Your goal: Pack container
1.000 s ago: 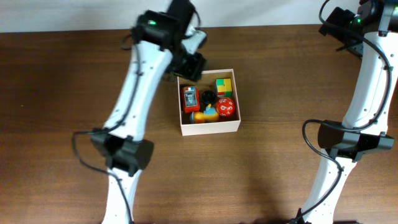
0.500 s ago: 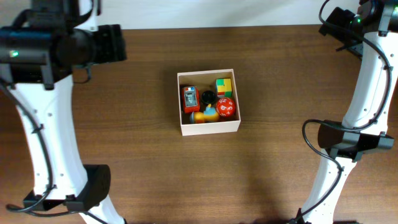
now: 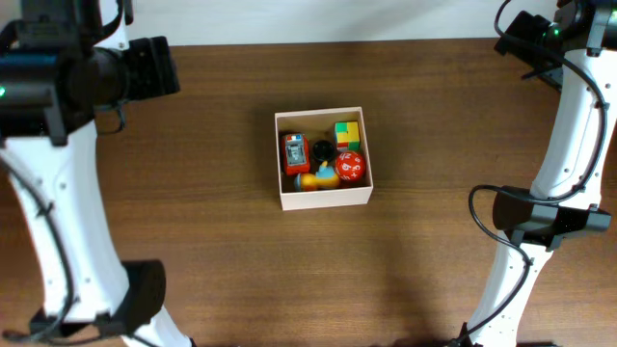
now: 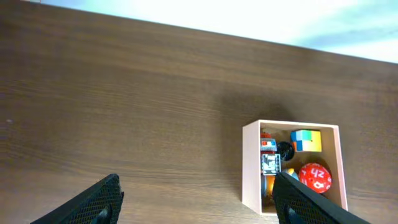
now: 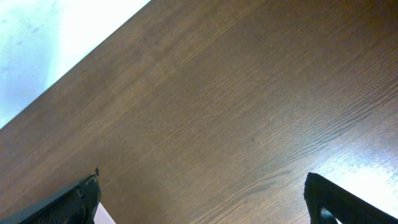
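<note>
The container (image 3: 324,200) is a square white-walled box with a tan inside, at the table's middle. It holds a red toy (image 3: 294,152), a black round piece (image 3: 321,150), a yellow-green cube (image 3: 348,132), a red numbered die (image 3: 351,168) and an orange-blue toy (image 3: 316,179). In the left wrist view the container (image 4: 251,168) lies at the lower right with the die (image 4: 314,177) inside. My left gripper (image 4: 196,200) is open and empty, high up and left of the container. My right gripper (image 5: 202,196) is open and empty over bare wood at the far right.
The brown wooden table (image 3: 193,222) ends at a white strip along the back edge (image 3: 386,19). The left arm (image 3: 58,193) stands tall at the left, the right arm (image 3: 569,145) at the right. A small white corner (image 5: 103,215) shows low in the right wrist view.
My left arm has swung away from the container's back-left corner to the far left and risen towards the camera. The right arm and the container's contents have not moved.
</note>
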